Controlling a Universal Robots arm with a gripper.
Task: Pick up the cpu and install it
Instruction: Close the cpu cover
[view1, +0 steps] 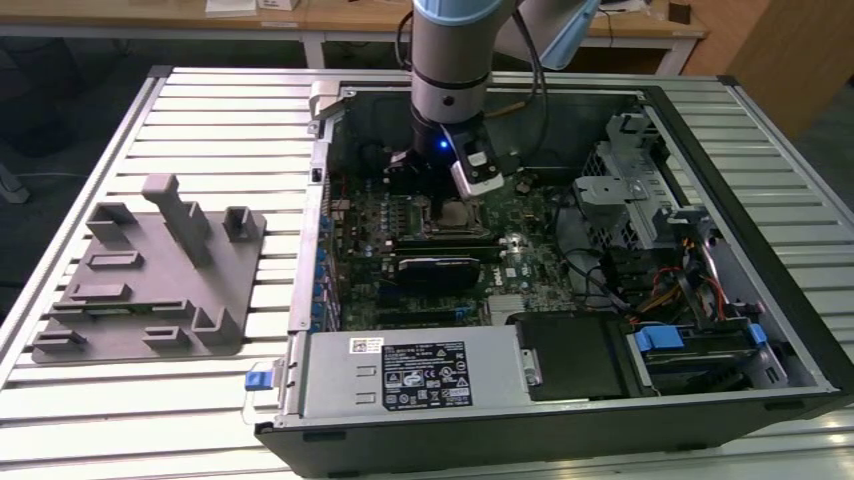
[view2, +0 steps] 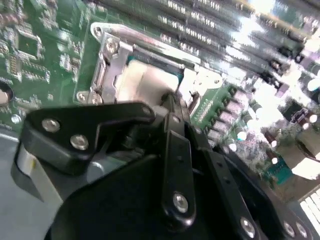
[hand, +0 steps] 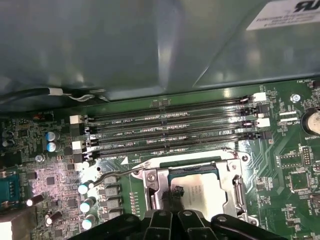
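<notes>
My claw (view2: 171, 102) hangs just over the cpu (hand: 200, 192), which lies in the socket (hand: 239, 190) (claw closed, holding nothing). I reckon it needs seating flat and square.

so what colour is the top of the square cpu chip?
The cpu top is pale silver-grey, clearest in the first wrist view.

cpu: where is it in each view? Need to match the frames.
Exterior view: cpu lies mid-motherboard, directly under the arm.
Second wrist view: pale square just past the end effector.
First wrist view: pale square between the memory slots and the end effector's black links.
Shared landmark: the metal socket frame around it.
</notes>
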